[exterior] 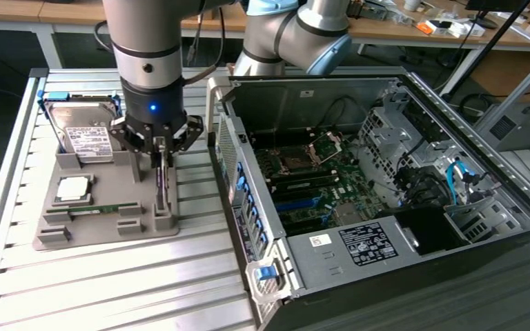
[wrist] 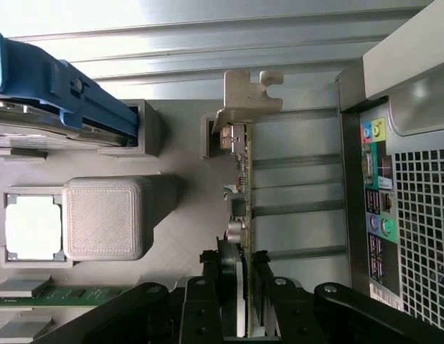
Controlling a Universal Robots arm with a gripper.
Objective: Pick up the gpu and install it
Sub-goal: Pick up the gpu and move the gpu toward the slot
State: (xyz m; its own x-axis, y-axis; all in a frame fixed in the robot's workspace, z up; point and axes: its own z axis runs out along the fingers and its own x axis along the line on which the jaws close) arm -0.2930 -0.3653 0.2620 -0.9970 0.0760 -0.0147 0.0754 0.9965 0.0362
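Note:
The gpu [exterior: 161,185] is a thin dark card standing on edge in a slot of the grey holder tray [exterior: 99,234], on the exterior view's left. My gripper [exterior: 159,148] comes down on it from straight above. In the wrist view the gpu [wrist: 243,179] runs away from me, with its silvery bracket [wrist: 247,97] at the far end. The black fingers [wrist: 223,287] press against both faces of the card, so my gripper [wrist: 242,287] is shut on it. The card's lower edge still sits in the holder.
The open computer case [exterior: 486,172] lies on the exterior view's right, with the motherboard [exterior: 311,186] exposed. Its rear panel [wrist: 401,208] is close beside the card. The tray also holds a hard drive [exterior: 81,134], a processor [exterior: 74,187] and a green memory stick [exterior: 104,207].

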